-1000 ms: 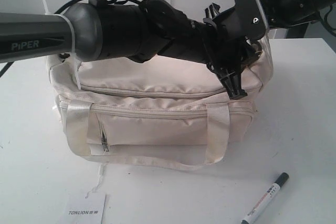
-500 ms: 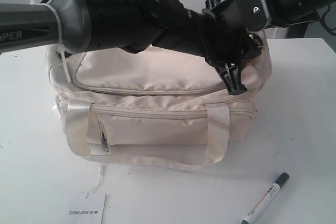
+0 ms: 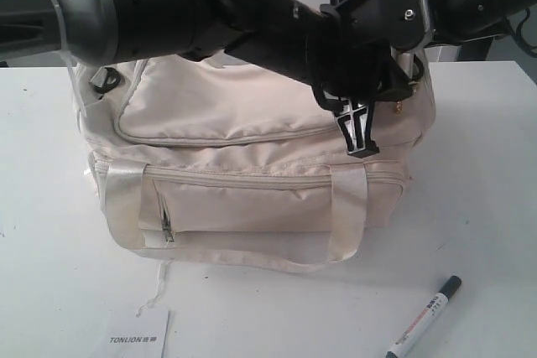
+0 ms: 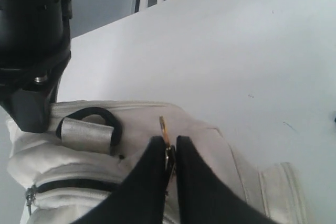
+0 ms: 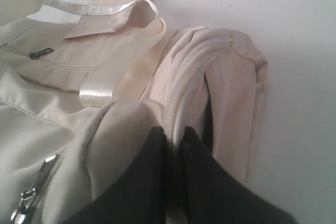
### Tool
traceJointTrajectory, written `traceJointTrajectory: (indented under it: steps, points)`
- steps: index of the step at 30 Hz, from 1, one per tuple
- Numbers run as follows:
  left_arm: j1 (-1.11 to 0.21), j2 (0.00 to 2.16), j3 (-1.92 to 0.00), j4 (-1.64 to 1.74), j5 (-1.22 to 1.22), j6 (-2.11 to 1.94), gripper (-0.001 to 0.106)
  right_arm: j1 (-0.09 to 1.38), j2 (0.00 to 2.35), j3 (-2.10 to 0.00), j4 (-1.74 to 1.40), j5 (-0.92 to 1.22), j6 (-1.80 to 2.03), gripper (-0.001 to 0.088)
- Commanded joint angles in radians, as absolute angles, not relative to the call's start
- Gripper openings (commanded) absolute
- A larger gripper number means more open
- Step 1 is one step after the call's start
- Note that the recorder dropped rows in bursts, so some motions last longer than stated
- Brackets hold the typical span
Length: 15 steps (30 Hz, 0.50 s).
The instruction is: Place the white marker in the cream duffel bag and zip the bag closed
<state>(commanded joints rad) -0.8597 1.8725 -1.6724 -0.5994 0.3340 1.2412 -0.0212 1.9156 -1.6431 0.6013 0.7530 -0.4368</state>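
The white marker [image 3: 424, 318] lies on table [image 3: 487, 207], front-right of cream duffel bag [image 3: 252, 182], well apart. L gripper [image 4: 169, 142] pinched shut on gold zip pull [image 4: 164, 127] at bag's right end. R gripper [image 5: 173, 139] clamps bag's end seam.

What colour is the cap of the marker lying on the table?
Black. The cap of the marker shows best in the exterior view.
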Motion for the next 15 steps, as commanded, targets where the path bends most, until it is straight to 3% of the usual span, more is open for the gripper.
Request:
traceJointTrajectory:
  steps: [12,15]
  points:
    - [-0.86,1.861,-1.672,-0.528,0.382,1.18,0.0,-0.021,1.916,-1.643,0.601,0.762,-0.437,0.0006]
    - [-0.86,1.861,-1.672,-0.528,0.424,1.18,0.0,-0.021,1.916,-1.643,0.603,0.774,-0.437,0.0095]
